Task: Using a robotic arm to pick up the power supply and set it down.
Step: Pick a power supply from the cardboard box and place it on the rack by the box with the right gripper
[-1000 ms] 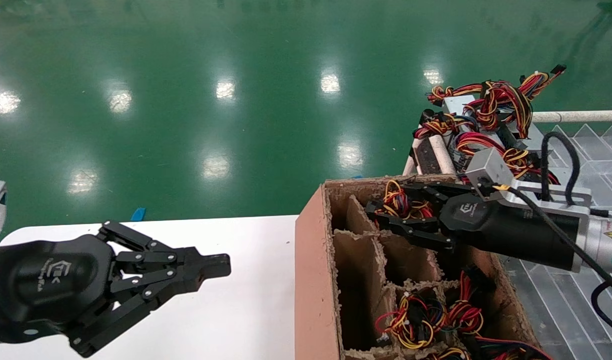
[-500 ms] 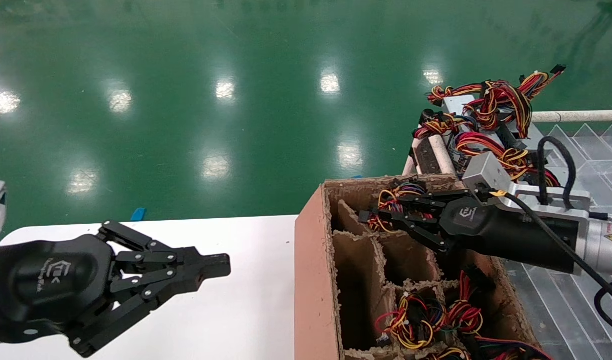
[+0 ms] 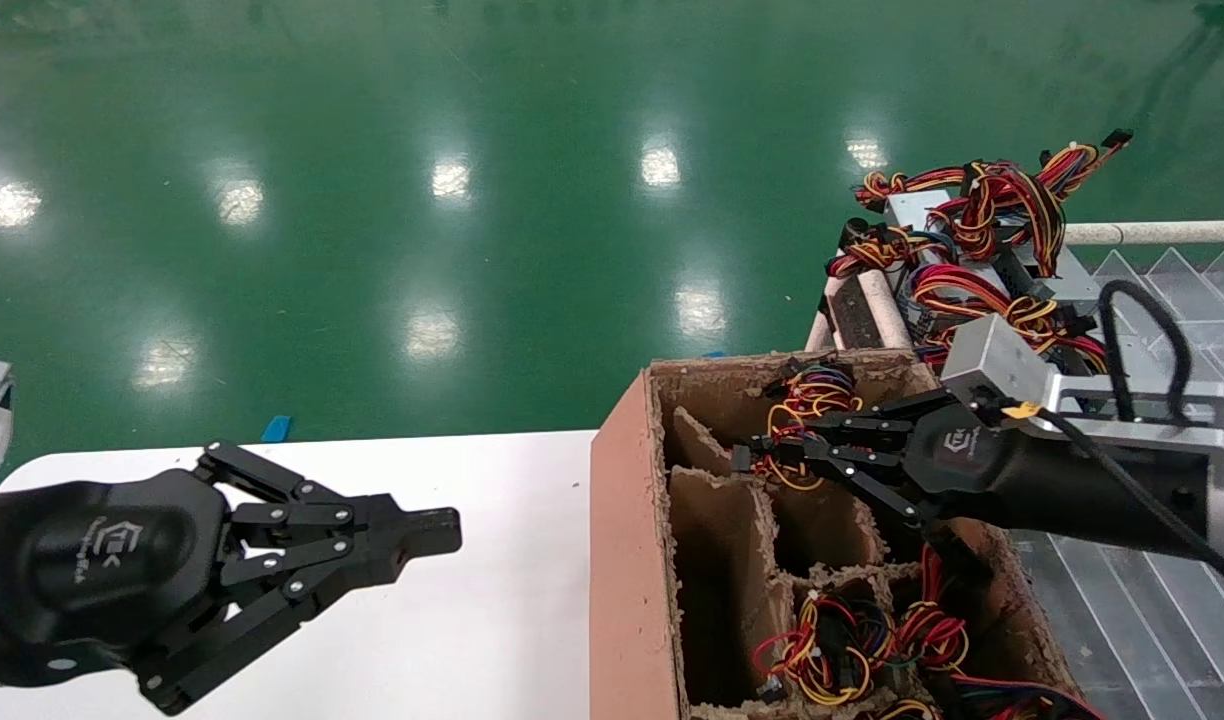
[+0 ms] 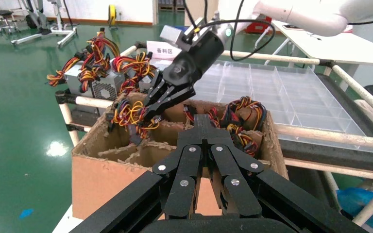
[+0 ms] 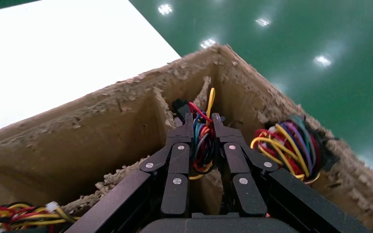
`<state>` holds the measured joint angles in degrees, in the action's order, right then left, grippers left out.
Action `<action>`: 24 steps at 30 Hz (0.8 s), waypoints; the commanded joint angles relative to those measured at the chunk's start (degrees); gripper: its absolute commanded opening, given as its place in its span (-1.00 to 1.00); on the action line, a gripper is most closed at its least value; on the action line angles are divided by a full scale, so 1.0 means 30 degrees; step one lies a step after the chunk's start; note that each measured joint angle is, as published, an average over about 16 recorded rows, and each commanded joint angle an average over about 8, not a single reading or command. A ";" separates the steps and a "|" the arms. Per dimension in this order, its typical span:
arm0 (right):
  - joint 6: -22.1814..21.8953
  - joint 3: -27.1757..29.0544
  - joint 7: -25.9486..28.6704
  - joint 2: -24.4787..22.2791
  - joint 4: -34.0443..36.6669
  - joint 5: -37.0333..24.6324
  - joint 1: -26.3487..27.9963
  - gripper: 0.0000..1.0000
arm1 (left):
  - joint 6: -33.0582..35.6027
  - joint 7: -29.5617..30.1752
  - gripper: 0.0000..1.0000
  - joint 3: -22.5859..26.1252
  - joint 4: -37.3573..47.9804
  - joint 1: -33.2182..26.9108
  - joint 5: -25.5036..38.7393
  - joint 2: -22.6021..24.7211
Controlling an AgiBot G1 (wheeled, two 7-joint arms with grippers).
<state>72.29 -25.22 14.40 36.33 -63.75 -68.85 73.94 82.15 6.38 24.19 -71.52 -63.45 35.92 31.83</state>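
My right gripper (image 3: 757, 458) (image 5: 202, 119) reaches into the far compartment of a torn cardboard box (image 3: 622, 560) (image 5: 77, 145). It is shut on the power supply's bundle of red, yellow, blue and black wires (image 3: 810, 392) (image 5: 203, 141). The power supply's grey metal body is hidden down in the compartment. In the left wrist view the right gripper (image 4: 143, 119) shows clamped on the same wires (image 4: 128, 112). My left gripper (image 3: 442, 525) (image 4: 203, 119) hangs shut and empty over the white table (image 3: 492, 620).
Other power supplies (image 3: 957, 250) (image 4: 92, 82) with tangled wires lie on a tube rack behind the box. More wire bundles (image 3: 842, 630) fill the box's near compartments. A clear divided plastic tray (image 3: 1172, 300) (image 4: 281, 97) lies at the right. Beyond is green floor.
The right gripper's fingers, spread a second ago, have closed on the wire bundle in the far compartment. The right wrist has shifted slightly right. The left arm has not moved.
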 commanded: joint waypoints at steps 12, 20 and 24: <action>-0.0308 0.1614 -0.0558 -0.1501 -0.3067 0.0705 0.1931 -1.00 | 0.0000 0.0000 -1.00 0.0000 0.0000 0.0000 0.0000 0.0000; -0.2760 0.4827 -0.2823 -0.2592 -0.3675 0.3558 0.0540 -1.00 | 0.0000 0.0000 -1.00 0.0001 0.0000 0.0000 0.0000 0.0000; -0.3818 0.6720 -0.4184 -0.3117 -0.3643 0.5075 -0.0754 -1.00 | 0.0000 0.0000 -1.00 0.0001 0.0000 0.0000 -0.0001 0.0000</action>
<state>61.05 -5.05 2.19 26.82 -74.52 -54.22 71.40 82.15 6.38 24.19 -71.52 -63.45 35.92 31.83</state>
